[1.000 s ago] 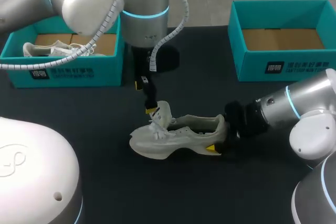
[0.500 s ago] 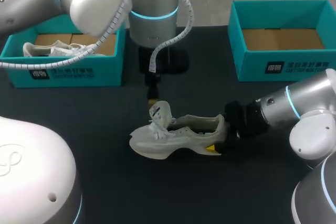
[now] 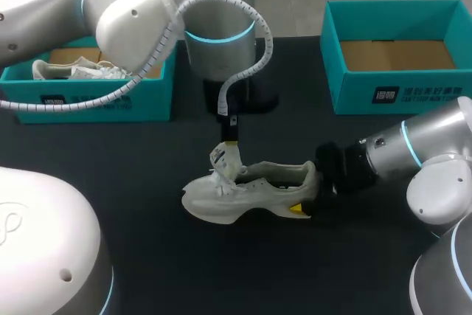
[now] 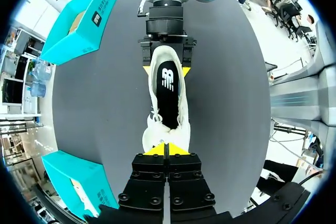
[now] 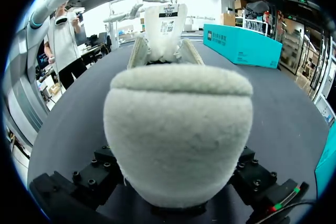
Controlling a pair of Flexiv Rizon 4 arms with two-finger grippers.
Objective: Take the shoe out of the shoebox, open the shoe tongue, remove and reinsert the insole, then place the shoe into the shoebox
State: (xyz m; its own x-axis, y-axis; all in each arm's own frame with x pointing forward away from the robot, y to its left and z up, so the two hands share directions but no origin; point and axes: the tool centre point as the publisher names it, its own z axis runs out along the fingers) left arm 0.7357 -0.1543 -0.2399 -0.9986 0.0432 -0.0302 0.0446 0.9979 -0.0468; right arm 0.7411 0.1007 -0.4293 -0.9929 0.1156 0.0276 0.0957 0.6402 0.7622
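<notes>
Shoe (image 3: 247,191) is sitting upright on its sole on the black table (image 3: 147,182), out of both boxes and roughly between them, toe pointing to the robot's left, heel to its right. Right gripper (image 4: 166,70) is clamping the heel, one yellow-tipped finger on each side of it, both touching; from the right wrist camera the fuzzy heel collar is filling the space between the fingers. Tongue (image 3: 226,158) is standing pulled up and forward, label side facing the heel, so the shoe mouth is lying open. Dark insole (image 4: 168,98) is showing inside the shoe, lying flat in place as far as I can tell. Left gripper (image 4: 165,149) is hanging straight above the tongue, fingers pressed together with the yellow tips meeting and nothing between them; the right wrist camera is showing a small gap between those tips and the top of the tongue. Teal box (image 3: 96,105) at the far left of the table is holding a second pale shoe (image 3: 74,71) with loose laces. A matching teal box (image 3: 398,94) is sitting at the far right, its brown cardboard floor showing. Both boxes are well apart from the shoe being worked on.
</notes>
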